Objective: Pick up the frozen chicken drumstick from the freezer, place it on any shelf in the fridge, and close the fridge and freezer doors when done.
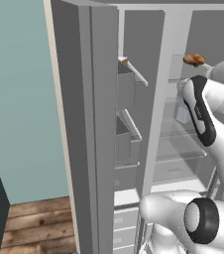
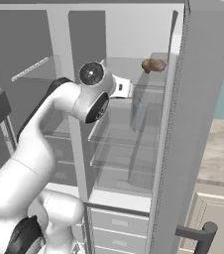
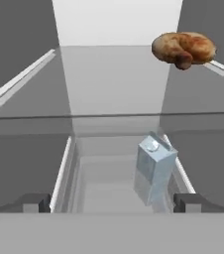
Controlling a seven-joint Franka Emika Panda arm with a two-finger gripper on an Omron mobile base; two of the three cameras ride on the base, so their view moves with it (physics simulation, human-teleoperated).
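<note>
Hand view: drumstick (image 3: 183, 48) on glass shelf (image 3: 114, 82); carton (image 3: 153, 167) unlabelled.

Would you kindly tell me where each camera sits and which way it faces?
Left base view: behind-left of the arm, facing the freezer; white arm lower right.
Right base view: behind-right, facing the fridge; arm lower left.
Hand view: on the hand, facing a fridge shelf; open end effector.
All share the drumstick.

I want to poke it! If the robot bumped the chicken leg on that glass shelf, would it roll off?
The chicken leg looks rounded and lumpy, so it would probably wobble, not roll far. It lies near the side of the smooth glass shelf, so it might slide. Being frozen, it is likely stiff.
</note>
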